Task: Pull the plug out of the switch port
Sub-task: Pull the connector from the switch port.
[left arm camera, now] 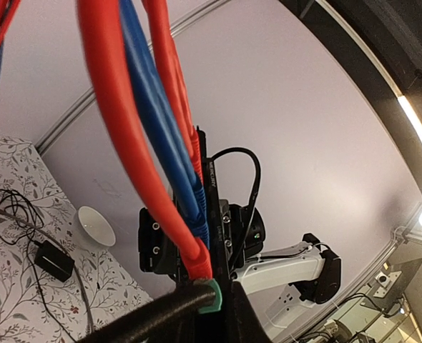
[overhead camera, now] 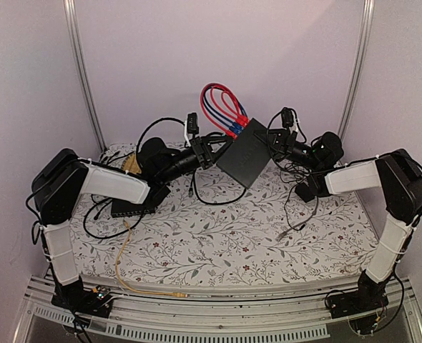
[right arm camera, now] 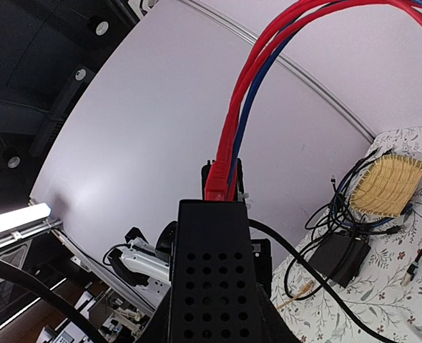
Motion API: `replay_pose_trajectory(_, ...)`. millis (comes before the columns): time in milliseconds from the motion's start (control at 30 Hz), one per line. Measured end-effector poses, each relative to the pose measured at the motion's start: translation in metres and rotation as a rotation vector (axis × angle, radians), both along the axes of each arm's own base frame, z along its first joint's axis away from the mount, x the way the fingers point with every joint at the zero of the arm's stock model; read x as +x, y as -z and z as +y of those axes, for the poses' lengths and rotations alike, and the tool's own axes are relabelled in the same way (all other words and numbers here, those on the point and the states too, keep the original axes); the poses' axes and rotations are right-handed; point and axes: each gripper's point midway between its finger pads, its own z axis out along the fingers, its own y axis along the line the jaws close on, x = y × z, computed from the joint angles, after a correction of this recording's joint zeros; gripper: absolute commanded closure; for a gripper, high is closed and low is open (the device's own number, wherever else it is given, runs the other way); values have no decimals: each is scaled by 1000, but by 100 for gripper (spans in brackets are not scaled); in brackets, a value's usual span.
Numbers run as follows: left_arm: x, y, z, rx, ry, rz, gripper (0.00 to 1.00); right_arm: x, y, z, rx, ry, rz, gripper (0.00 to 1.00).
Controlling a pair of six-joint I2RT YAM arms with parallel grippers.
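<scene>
The flat black switch box [overhead camera: 244, 156] is held tilted above the table, and in the right wrist view its vented face [right arm camera: 214, 286] fills the space between the fingers. My right gripper [overhead camera: 274, 146] is shut on its right side. Red and blue cables [overhead camera: 222, 106] loop up from the row of switch ports [overhead camera: 234, 129] on its upper thin edge. My left gripper [overhead camera: 222, 139] sits at that edge. In the left wrist view the jaws [left arm camera: 222, 304] are closed at the base of the nearest red plug [left arm camera: 197, 259], next to the green pad [left arm camera: 211, 296]. The port itself is hidden behind the plugs.
A dark grey box [overhead camera: 129, 208] with a yellow cable [overhead camera: 123, 261] lies on the left of the flowered cloth. A wicker basket [right arm camera: 390, 186] and black cables [right arm camera: 336, 207] lie behind it. A black power adapter [left arm camera: 54, 261] and a white bowl [left arm camera: 96, 225] are on the right.
</scene>
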Motion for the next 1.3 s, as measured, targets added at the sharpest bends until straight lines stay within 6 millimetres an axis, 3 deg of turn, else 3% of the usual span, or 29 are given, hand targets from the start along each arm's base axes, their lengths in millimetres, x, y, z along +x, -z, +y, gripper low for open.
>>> replay_pose_trajectory(1300,-1,17,13,9,-123,51,100,-3,14,7,-40,-33,6,99)
